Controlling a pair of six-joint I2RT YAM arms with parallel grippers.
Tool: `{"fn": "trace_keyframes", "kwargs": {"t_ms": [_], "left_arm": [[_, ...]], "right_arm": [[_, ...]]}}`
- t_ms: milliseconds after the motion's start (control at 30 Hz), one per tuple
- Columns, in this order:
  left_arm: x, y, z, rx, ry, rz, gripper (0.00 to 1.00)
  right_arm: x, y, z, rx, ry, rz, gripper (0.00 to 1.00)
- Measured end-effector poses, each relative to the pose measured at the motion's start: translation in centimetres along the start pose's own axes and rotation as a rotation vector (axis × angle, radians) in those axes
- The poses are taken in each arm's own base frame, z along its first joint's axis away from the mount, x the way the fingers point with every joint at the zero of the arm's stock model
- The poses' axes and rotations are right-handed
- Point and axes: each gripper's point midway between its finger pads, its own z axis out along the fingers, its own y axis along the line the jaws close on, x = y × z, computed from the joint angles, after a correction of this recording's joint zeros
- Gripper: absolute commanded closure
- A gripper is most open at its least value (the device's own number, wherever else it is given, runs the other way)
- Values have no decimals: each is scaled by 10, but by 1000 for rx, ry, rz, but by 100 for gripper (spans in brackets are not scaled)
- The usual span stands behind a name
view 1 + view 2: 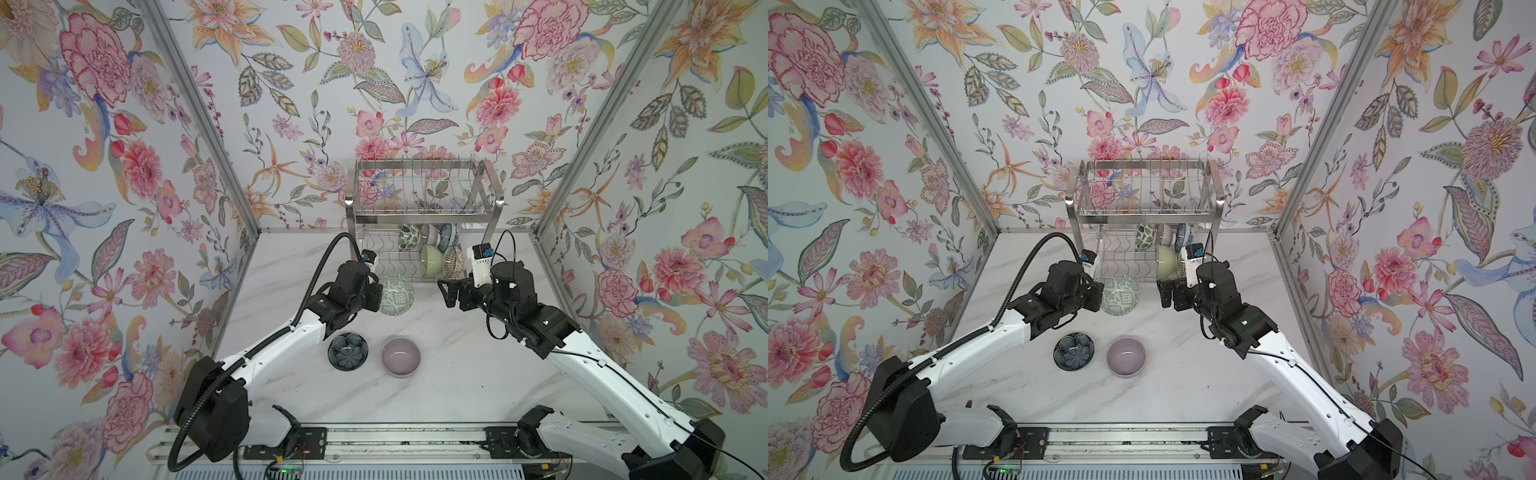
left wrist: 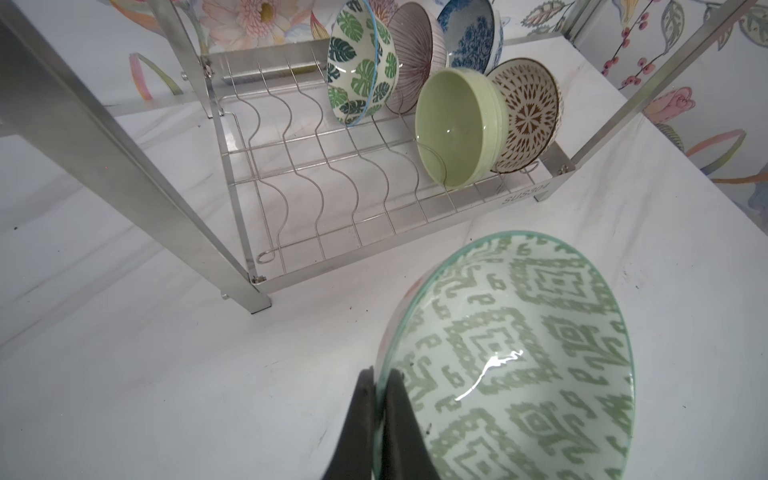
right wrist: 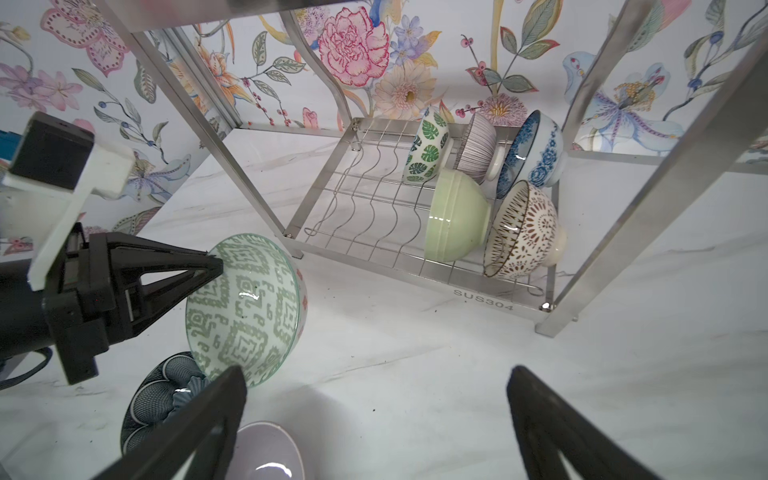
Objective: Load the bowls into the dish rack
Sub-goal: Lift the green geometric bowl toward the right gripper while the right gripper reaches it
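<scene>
In both top views your left gripper (image 1: 375, 286) is clamped on the rim of the geometric bowl (image 1: 396, 294), holding it tipped on edge just in front of the dish rack (image 1: 422, 216). Your right gripper (image 1: 444, 294) stands wide and empty near the bowl's other side, not touching it. Nearer the arm bases, the dark flower bowl (image 1: 348, 351) and the lilac bowl (image 1: 400, 357) sit upright side by side on the marble table (image 1: 478, 374). In your left wrist view the two black fingers (image 2: 357, 415) pinch that rim, one inside and one outside. Beyond it the rack's lower shelf (image 2: 525, 194) carries five bowls on edge toward one end: the leaf-print bowl (image 2: 361, 66), the ribbed bowl (image 2: 419, 54) and the blue floral bowl (image 2: 469, 37) behind, the green bowl (image 2: 457, 129) and the brown lattice bowl (image 2: 530, 116) in front. In your right wrist view the right fingers (image 3: 226, 395) are spread far apart with nothing between them, and the held bowl's patterned inside faces this camera.
</scene>
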Motion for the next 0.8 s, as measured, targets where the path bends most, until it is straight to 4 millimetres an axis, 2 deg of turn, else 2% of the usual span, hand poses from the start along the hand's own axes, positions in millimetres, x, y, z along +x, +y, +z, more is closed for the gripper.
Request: {"fn": "trace_keyframes", "kwargs": {"t_ms": [167,300,400,600,800], "left_arm": [[-19,3,-20,-6,-106,-25,100],[-32,6,-31,-15,-186,-51,100],[-37,5,-34,-16,-225,-61,100],[-47,-16,-39,28,-289,-55,100],[-53,-28,-42,59,-324,-51,100]], "right_arm": [[3,29,10,-73,27,2,2],[2,53,21,-117,48,7,7],[-1,63,31,-132,53,22,13],[-3,73,50,-148,69,61,33],[-6,75,60,-139,77,90,62]]}}
